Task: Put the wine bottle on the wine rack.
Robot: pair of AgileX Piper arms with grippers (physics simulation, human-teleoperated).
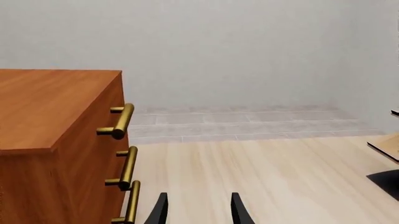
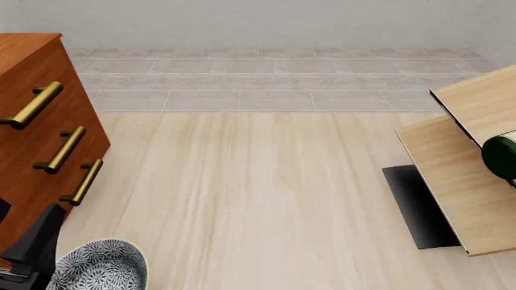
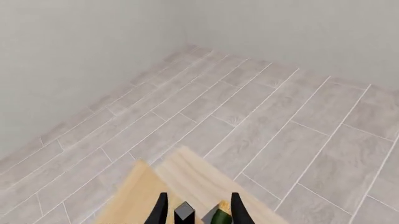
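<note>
The wine bottle shows as a dark green round end at the far right edge of the front view, resting on the pale-wood wine rack with its black base. My right gripper is above the rack's panel, jaws standing wide apart. A small green piece of the bottle shows between its fingers. The right gripper is out of the front view. My left gripper is open and empty, high over the table in front of the cabinet. The rack's edge shows in the left wrist view.
A reddish-brown drawer cabinet with brass handles stands at the left and also shows in the left wrist view. A patterned blue-white bowl sits at the front left by my left arm. Grey tiled floor lies beyond the table.
</note>
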